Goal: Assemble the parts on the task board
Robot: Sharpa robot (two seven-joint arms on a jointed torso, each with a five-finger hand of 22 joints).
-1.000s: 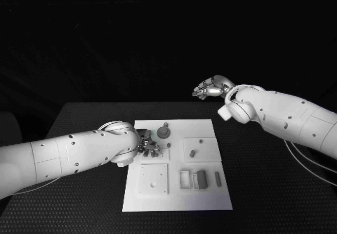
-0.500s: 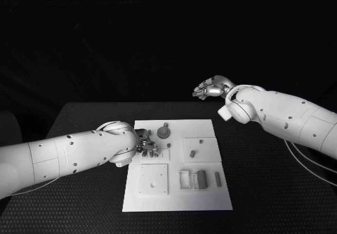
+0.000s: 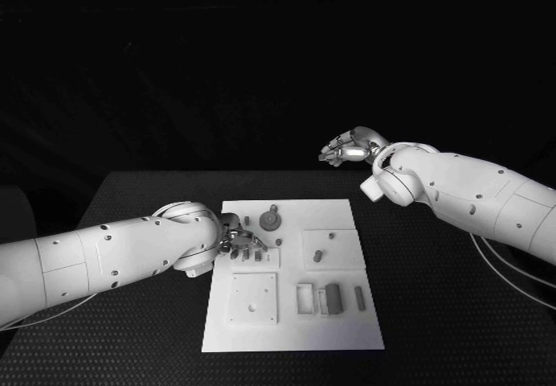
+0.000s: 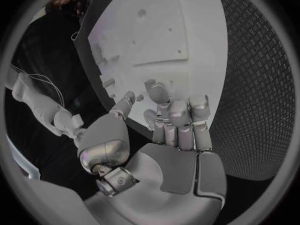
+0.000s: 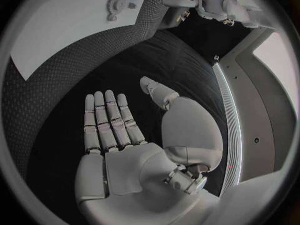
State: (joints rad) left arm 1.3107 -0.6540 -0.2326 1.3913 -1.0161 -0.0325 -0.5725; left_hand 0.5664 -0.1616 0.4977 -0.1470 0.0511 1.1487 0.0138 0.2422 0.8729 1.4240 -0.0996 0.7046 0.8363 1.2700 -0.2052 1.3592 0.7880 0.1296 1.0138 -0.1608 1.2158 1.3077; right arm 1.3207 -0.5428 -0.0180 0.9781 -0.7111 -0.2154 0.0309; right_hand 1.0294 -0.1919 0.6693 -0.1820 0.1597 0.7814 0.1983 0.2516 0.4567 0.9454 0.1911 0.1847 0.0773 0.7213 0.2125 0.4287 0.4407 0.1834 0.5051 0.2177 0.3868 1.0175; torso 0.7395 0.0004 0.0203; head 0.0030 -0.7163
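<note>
The white task board (image 3: 336, 213) lies in the middle of the black table. My left hand (image 3: 240, 240) hovers low over the board's left side, by a small raised oblong plate with a dark peg. In the left wrist view my left hand (image 4: 177, 122) has its fingers curled in above the board (image 4: 187, 30), thumb stretched out; whether a part sits between them is unclear. My right hand (image 3: 351, 145) is raised beyond the table's far edge, and in the right wrist view this hand (image 5: 119, 130) is flat with its fingers close together, holding nothing.
A round toothed part (image 3: 271, 217) stands near the board's far edge, with a peg (image 3: 280, 239) beside it. A square plate (image 3: 332, 245) carries a grey peg (image 3: 316, 255). Nearer me are a holed plate (image 3: 254, 297), a white frame (image 3: 304, 296) and grey blocks (image 3: 333, 297).
My left hand has shifted slightly towards the board's left edge. The right arm has stayed put.
</note>
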